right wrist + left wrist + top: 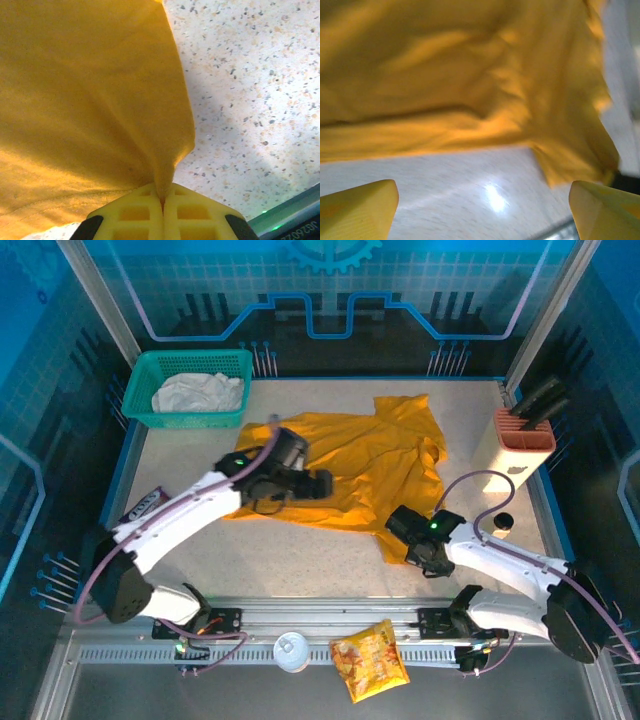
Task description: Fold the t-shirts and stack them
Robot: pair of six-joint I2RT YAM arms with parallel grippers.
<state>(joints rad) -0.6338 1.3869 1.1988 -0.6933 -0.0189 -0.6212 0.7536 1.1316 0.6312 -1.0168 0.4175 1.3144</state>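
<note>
Off-white t-shirt (pixel 198 392) is sitting bunched up inside the teal basket (pixel 143 390) at the far left corner of the table (pixel 300 560).

Next to the right, I am reaching my left arm out over the table. My left gripper (pixel 322 483) is hanging over the near left part of the mustard t-shirt (pixel 370 455). In my left wrist view, my left gripper (pixel 480 210) is spread wide. One of my yellow fingers (pixel 360 210) is showing in each bottom corner. Bare table is showing between them, and the near edge of the mustard t-shirt (pixel 470 75) is lying just past them. My fingers are not touching the cloth.

The mustard t-shirt is lying in the middle of the table. It is spread out but wrinkly, with folds bunching up on its right side. It is close to the basket.

Farther right, my right gripper (pixel 397 527) is sitting at the near right corner of the mustard t-shirt. In my right wrist view, my right gripper (pixel 162 200) is pressed together and pinching a fold of the mustard t-shirt (pixel 85 100). The cloth is fanning out from the pinch, up and to the left, with speckled table to its right.

A pink holder (pixel 524 432) is standing at the right edge of the table. A shiny snack packet (pixel 370 660) is lying on the metal rail between my two bases.
</note>
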